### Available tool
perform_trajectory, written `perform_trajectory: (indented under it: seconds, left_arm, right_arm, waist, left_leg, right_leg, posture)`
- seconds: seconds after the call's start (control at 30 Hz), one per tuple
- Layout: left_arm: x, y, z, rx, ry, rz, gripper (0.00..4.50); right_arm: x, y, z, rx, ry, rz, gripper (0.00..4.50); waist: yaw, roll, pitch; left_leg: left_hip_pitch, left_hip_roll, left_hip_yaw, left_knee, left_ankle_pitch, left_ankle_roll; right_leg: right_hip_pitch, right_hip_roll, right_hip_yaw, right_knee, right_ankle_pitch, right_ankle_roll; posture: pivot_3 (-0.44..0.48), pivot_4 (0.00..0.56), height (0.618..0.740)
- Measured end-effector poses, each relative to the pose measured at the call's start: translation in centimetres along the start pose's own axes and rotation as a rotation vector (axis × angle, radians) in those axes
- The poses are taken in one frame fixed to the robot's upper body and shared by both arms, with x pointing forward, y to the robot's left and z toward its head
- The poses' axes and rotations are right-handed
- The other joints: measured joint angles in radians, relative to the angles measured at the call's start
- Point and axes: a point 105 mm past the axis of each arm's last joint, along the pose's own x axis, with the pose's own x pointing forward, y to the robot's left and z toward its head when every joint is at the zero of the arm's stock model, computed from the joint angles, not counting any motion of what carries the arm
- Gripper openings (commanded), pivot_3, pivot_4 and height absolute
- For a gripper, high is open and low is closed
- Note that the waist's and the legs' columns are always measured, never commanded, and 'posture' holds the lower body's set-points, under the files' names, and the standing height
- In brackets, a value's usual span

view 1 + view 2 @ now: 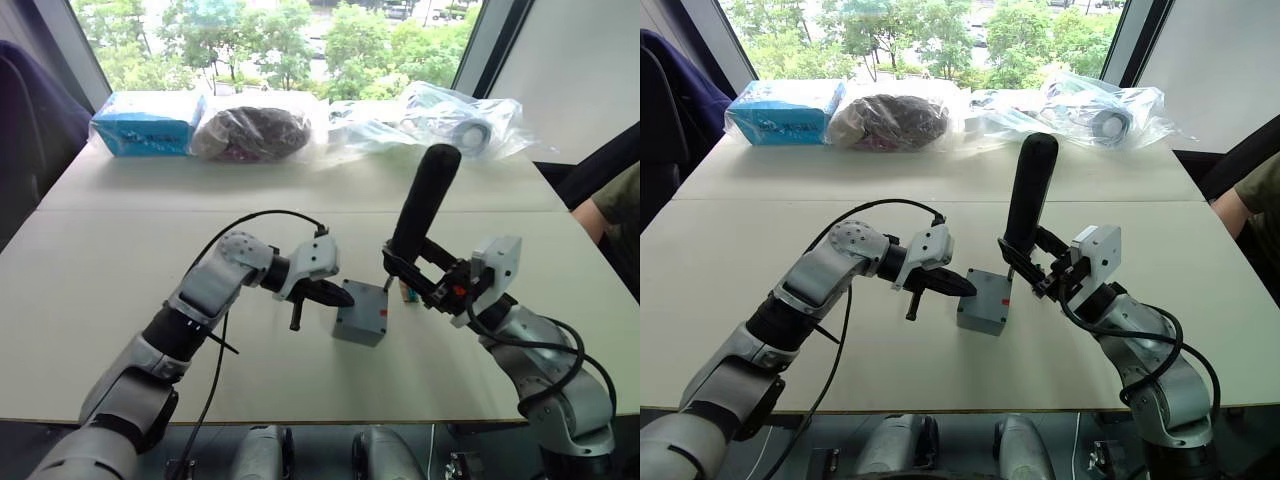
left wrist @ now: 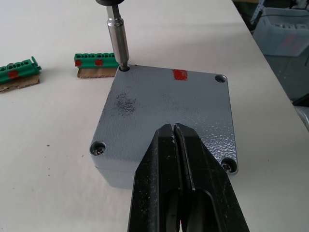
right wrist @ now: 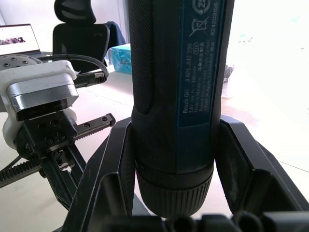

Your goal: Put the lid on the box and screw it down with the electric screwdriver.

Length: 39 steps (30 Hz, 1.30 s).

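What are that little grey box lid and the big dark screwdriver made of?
The lid looks like grey plastic or painted cast metal; its pebbled matte surface fits either. The electric screwdriver has a dark, finely textured body, probably rubbery plastic, and its bit is shiny bare metal.

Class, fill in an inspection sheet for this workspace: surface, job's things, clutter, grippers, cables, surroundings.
Surface: pale table.
Job's things: flat grey plastic lid seated on the grey box; dark pen-shaped electric screwdriver upright, bit in a corner hole.
Clutter: green terminal strips; plastic bags and a blue pack at the far edge.
Grippers: left gripper shut over the lid; right gripper clamps the screwdriver.
Cables: black cable on the left arm.
Surroundings: windows, trees.
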Motion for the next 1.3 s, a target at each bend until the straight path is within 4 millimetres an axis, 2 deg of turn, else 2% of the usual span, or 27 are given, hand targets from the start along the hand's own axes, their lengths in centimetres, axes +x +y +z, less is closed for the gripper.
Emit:
perform_trajectory:
  seconds: [0.43,0.93,1.03,1.13,1.3]
  left_arm:
    - [0.2,-0.3,-0.4,0.012,0.011,-0.009,0.0]
    - [0.6,-0.7,-1.3,0.044,0.033,-0.01,0.0]
    - [0.7,-0.7,-1.5,0.047,0.044,-0.012,0.0]
    - [0.8,-0.8,-1.7,0.045,0.049,-0.011,0.0]
    - [0.8,-0.6,-1.7,0.043,0.047,0.002,0.0]
  right_arm:
    - [-0.1,-0.1,-0.4,0.034,-0.007,-0.023,1.78]
    - [0.1,0.1,-1.1,0.049,0.022,-0.038,1.78]
    - [0.2,0.1,-1.5,0.058,0.033,-0.044,1.78]
    - [0.2,0.0,-1.7,0.064,0.042,-0.049,1.78]
    - [0.3,0.1,-1.9,0.063,0.048,-0.046,1.78]
  waist:
    - [-0.001,-0.002,-0.009]
    - [-0.003,-0.007,-0.032]
    - [-0.003,-0.009,-0.038]
    - [-0.004,-0.007,-0.04]
    - [-0.007,-0.006,-0.046]
  left_leg:
    - [0.001,0.0,0.0,-0.002,0.0,0.0]
    - [0.006,0.0,-0.001,-0.009,-0.001,0.0]
    - [0.012,-0.002,-0.001,-0.018,0.0,-0.001]
    - [0.023,-0.002,-0.001,-0.026,-0.001,-0.001]
    - [0.024,-0.003,-0.001,-0.032,-0.001,-0.002]
  right_leg:
    - [0.0,-0.001,0.0,0.0,-0.001,-0.002]
    - [0.002,-0.01,-0.001,-0.001,-0.006,-0.012]
    - [0.003,-0.012,-0.002,-0.007,-0.007,-0.012]
    - [0.015,-0.012,-0.003,-0.016,-0.007,-0.012]
    - [0.015,-0.014,-0.003,-0.021,-0.007,-0.013]
  posture:
    - [0.0,0.15,0.74]
    - [0.0,0.15,0.74]
    - [0.0,0.15,0.74]
    - [0.0,0.15,0.74]
    - [0.0,0.15,0.74]
